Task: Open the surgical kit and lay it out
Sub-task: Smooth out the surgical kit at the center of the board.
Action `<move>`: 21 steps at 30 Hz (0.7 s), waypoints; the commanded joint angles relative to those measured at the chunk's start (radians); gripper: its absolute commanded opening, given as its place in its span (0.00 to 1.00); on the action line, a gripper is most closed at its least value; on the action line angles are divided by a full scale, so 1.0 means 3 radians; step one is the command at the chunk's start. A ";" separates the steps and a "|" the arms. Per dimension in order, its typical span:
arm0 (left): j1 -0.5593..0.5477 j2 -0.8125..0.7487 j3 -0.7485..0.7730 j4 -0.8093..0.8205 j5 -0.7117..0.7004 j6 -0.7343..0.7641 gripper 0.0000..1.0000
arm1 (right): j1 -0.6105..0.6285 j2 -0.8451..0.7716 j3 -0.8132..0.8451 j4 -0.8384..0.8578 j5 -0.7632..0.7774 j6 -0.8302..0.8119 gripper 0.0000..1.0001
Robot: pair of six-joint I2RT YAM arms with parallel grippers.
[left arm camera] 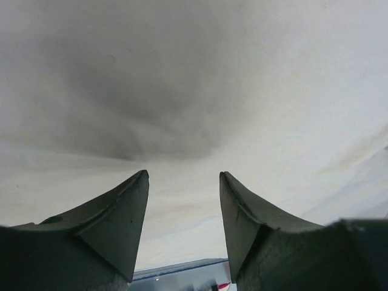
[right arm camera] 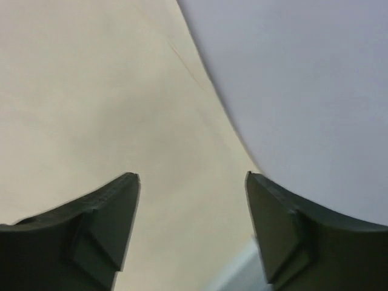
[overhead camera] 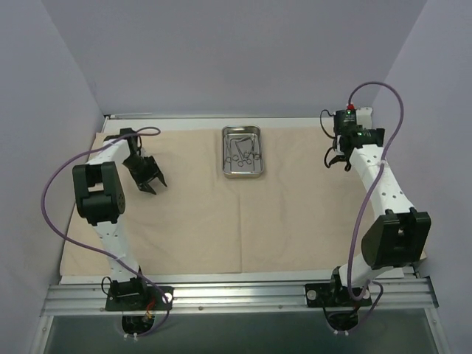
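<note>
The beige cloth wrap (overhead camera: 192, 214) lies spread flat over most of the table. On its far middle stands the steel tray (overhead camera: 243, 151), with several silver forceps (overhead camera: 244, 150) lying inside it. My left gripper (overhead camera: 153, 184) hovers over the cloth's left part, open with nothing between its fingers; the left wrist view shows mostly cloth (left arm camera: 200, 109) beyond my left gripper (left arm camera: 183, 174). My right gripper (overhead camera: 336, 161) is open over the cloth's far right part. In the right wrist view my right gripper (right arm camera: 192, 176) frames bare cloth (right arm camera: 91, 103) near its edge.
Lilac walls (overhead camera: 236, 51) close in the table on three sides. A metal rail (overhead camera: 236, 295) carrying both arm bases runs along the near edge. A purple cable (overhead camera: 55, 184) loops beside the left arm, another (overhead camera: 383, 147) beside the right.
</note>
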 commanded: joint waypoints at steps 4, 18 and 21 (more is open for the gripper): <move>-0.0157 -0.0674 -0.0091 0.0173 0.0099 0.0274 0.60 | 0.0115 0.0381 0.0778 0.0328 -0.1359 0.0322 1.00; -0.0423 -0.1661 -0.0715 0.0106 0.0058 0.0428 0.60 | 0.0790 0.1782 0.1555 0.0821 -0.2184 0.0424 0.93; -0.0423 -0.1891 -0.0878 0.0076 0.0047 0.0418 0.60 | 0.0831 0.1951 0.1662 0.0826 -0.2236 0.0414 0.89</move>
